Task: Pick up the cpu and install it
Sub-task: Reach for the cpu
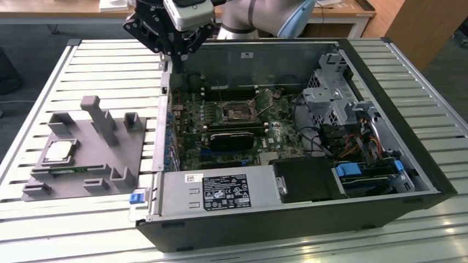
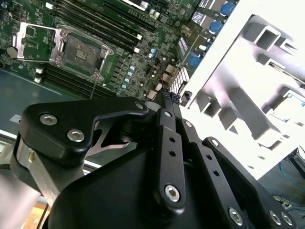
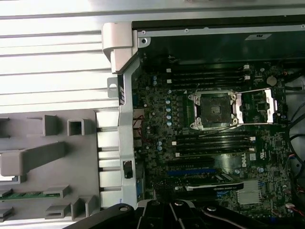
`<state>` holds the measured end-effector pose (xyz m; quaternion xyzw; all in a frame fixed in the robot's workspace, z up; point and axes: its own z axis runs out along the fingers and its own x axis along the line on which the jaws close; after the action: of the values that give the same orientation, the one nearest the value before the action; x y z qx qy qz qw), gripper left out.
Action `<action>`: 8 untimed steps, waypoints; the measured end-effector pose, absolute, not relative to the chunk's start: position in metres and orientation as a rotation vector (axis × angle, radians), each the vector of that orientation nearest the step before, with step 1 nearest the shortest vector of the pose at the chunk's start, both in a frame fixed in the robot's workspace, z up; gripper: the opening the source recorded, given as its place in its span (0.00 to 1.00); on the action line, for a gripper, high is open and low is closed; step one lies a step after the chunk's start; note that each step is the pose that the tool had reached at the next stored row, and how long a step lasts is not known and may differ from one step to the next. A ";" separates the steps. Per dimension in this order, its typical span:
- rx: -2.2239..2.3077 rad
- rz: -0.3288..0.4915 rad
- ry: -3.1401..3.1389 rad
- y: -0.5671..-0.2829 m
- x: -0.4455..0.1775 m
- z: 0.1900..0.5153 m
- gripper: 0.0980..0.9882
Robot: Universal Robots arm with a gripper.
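The cpu (image 1: 60, 150), a small silver square with a pale rim, lies flat on the grey tray (image 1: 87, 164) at the exterior view's left, outside the computer case. My gripper (image 1: 177, 59) hangs above the case's rear left corner, far from the cpu. Its black fingers (image 2: 167, 109) are shut with nothing between them. The dark socket (image 1: 238, 113) sits on the green motherboard with its metal frame swung open, and it appears in both wrist views (image 2: 78, 50) (image 3: 214, 109). A pale square (image 2: 291, 102) on the tray may be the cpu.
The open computer case (image 1: 409, 164) lies on a slatted metal table (image 1: 109, 60). A grey power supply (image 1: 219, 192), drive cages (image 1: 329, 98) and cables (image 1: 358, 148) fill its near and right parts. A thin green strip (image 3: 28, 194) rests in the tray, which has upright posts (image 1: 98, 118).
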<state>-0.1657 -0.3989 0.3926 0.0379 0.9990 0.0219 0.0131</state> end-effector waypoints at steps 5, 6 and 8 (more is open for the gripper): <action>0.118 0.068 3.112 -0.399 -0.168 0.393 0.01; 0.118 0.068 3.113 -0.399 -0.168 0.393 0.01; 0.118 0.068 3.113 -0.399 -0.170 0.393 0.01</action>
<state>-0.1698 -0.3990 0.3926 0.0379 0.9990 0.0218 0.0130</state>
